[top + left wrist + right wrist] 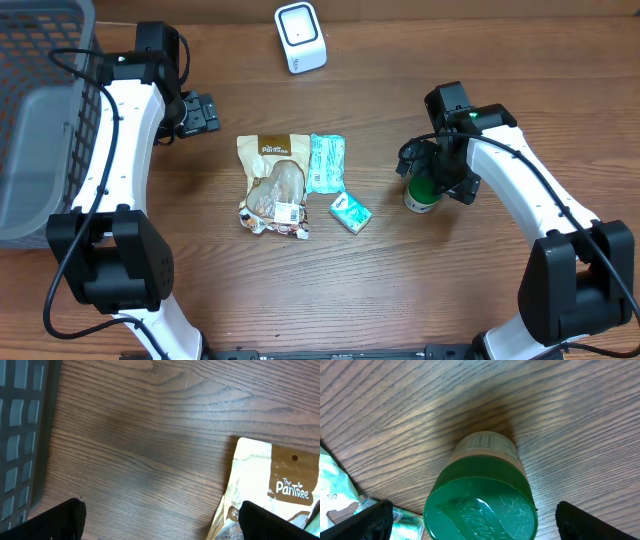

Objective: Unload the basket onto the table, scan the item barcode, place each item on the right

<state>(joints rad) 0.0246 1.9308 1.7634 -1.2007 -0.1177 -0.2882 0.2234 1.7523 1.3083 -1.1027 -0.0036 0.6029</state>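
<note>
Worktop (400, 290): brown wood grain is showing;
Items: one pouch (273, 185), one teal packet (326, 162), one small box (351, 213), one bottle (422, 192) are resting here;
Tools: left tool (202, 113), right tool (437, 178) are gaping wide

Even, soft overhead light; wrist views perhaps slightly blurred.

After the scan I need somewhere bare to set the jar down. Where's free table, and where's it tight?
Widest bare wood: the front strip of table below the snack pouch and small teal box. Also free: right of the scanner, beyond the green-lidded jar. Crowded: the centre, where pouch, teal packet and box lie close together.
</note>
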